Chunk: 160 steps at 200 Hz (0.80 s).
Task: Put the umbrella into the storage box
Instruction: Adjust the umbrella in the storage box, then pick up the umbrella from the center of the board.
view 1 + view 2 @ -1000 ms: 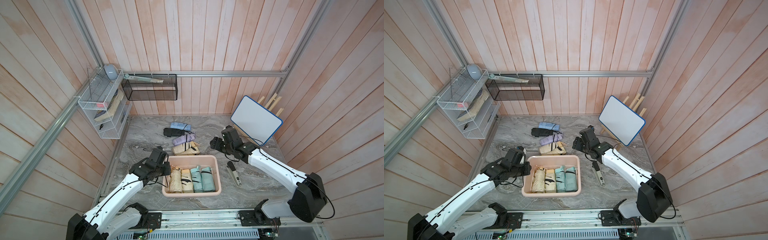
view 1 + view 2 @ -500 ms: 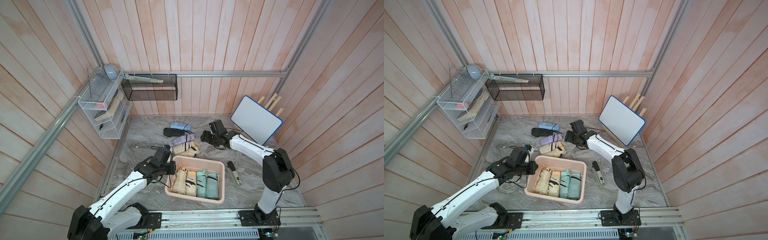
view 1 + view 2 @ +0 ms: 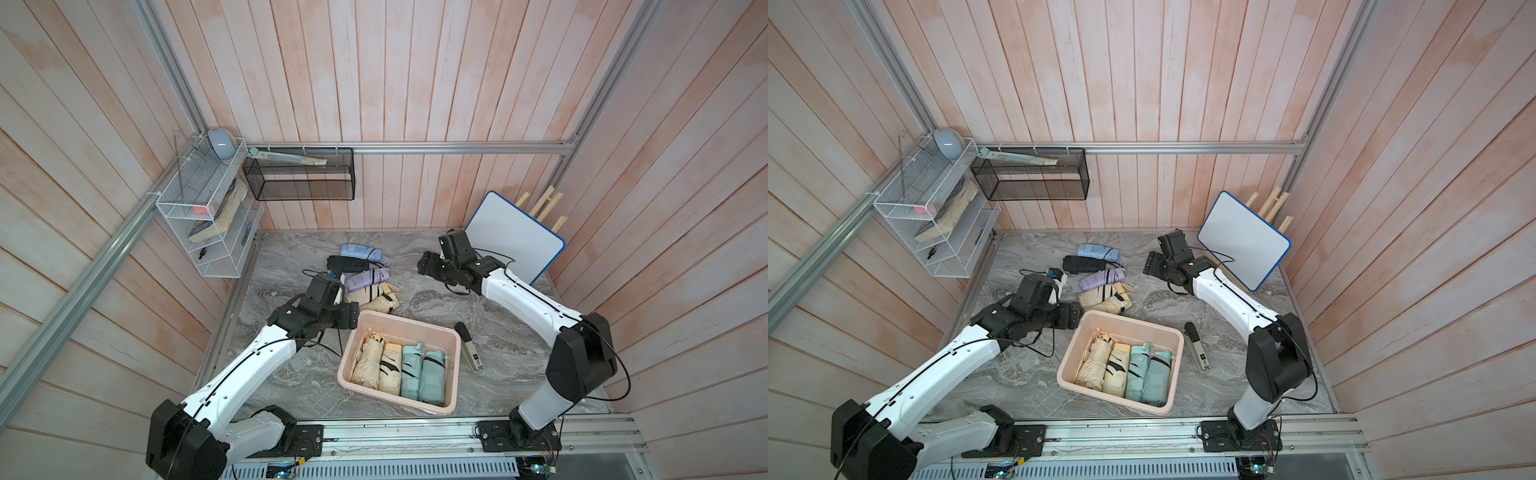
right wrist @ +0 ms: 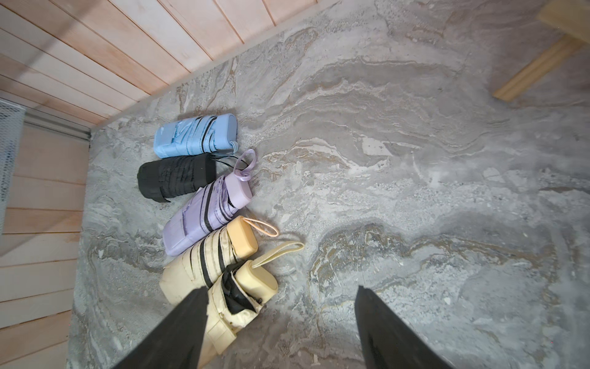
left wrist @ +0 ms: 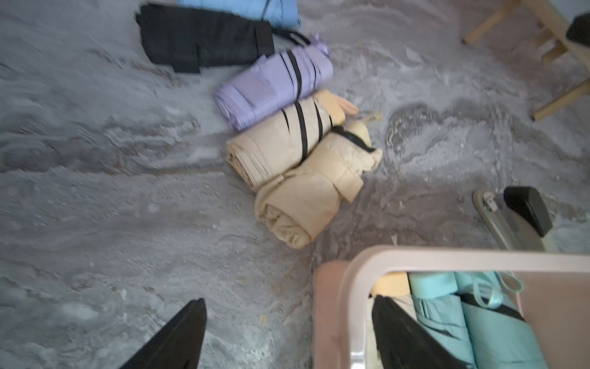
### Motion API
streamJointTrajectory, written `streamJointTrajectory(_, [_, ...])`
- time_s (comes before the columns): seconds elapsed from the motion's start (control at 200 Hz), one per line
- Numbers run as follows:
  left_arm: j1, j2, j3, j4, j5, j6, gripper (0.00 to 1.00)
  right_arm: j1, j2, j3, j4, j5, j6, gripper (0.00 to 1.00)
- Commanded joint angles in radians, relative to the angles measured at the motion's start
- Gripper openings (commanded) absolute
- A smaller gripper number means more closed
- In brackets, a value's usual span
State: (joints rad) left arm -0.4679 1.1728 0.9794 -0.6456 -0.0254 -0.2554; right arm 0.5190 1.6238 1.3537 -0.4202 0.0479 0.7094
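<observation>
The pink storage box (image 3: 405, 323) sits turned on the marble table with several folded umbrellas inside (image 3: 401, 370). Just behind it lies a row of loose umbrellas: two cream ones (image 3: 374, 303), a purple (image 3: 368, 278), a black (image 3: 347, 264) and a blue (image 3: 359, 251). My left gripper (image 3: 351, 316) is open at the box's back-left corner. In the left wrist view its fingers straddle the rim (image 5: 447, 255), one inside and one outside. My right gripper (image 3: 422, 266) hovers open and empty to the right of the row, with a cream umbrella (image 4: 242, 297) beside one finger.
A grey stapler (image 3: 469, 349) lies right of the box. A whiteboard (image 3: 515, 237) leans on wooden legs at the back right. A black mesh basket (image 3: 299, 178) and a white wire rack (image 3: 203, 216) hang on the back-left walls.
The box was turned and shifted to the right while my left gripper held its rim; that gripper has now opened. My right gripper moved back toward the loose umbrellas.
</observation>
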Motion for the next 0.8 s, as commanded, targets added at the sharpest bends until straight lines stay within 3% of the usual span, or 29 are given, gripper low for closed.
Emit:
streamJointTrajectory(0.0, [0.058,0.056,0.064,0.059,0.005,0.261,0.87,-0.005,-0.050,-0.041,-0.022,0.035,-0.009,0.78])
streamJointTrajectory(0.315, [0.134,0.377,0.213,0.101,0.086,0.646,0.86,-0.031,-0.110,-0.071,-0.054,0.059,-0.017,0.77])
streamJointTrajectory(0.585, [0.136,0.675,0.425,0.000,0.105,0.657,0.79,-0.053,-0.091,-0.040,-0.073,0.048,-0.024,0.77])
streamJointTrajectory(0.795, [0.138,0.785,0.536,-0.093,0.181,0.627,0.77,-0.057,-0.076,-0.019,-0.094,0.047,-0.035,0.77])
